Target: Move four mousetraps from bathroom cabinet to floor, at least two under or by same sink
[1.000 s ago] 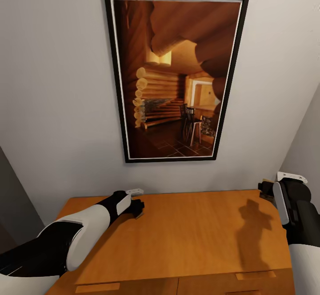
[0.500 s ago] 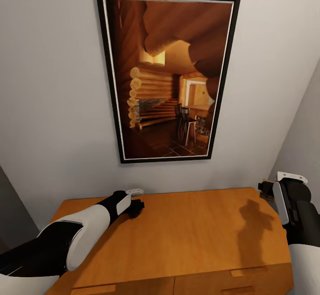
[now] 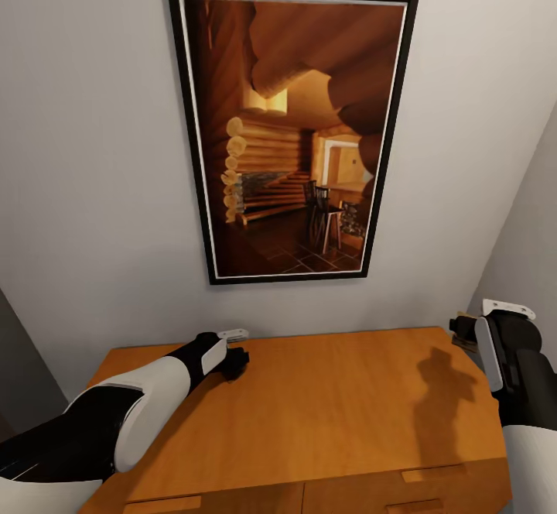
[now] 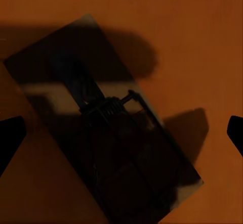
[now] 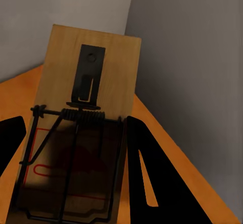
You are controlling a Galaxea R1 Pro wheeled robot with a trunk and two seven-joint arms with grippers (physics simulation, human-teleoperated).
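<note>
1. My right fingers [image 5: 126, 173] are clenched on a mousetrap [image 5: 83, 113], raised off the cabinet's [image 3: 340, 406] far right corner.
2. My left fingers [image 4: 10, 138] stand released, straddling a second mousetrap [image 4: 101, 123] lying flat near the cabinet top's far left edge; a framed picture [image 3: 294, 135] hangs on the wall above.

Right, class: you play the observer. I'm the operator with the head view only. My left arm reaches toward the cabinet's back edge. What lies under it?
Observer: A mousetrap lies flat on the cabinet top, between the left jaws.
Operator: Are those jaws closed on it?
Observer: No, they stand wide apart, clear of its edges.
Operator: And my right arm?
Observer: A second mousetrap looks gripped between the right jaws, its spring facing the camera.
</note>
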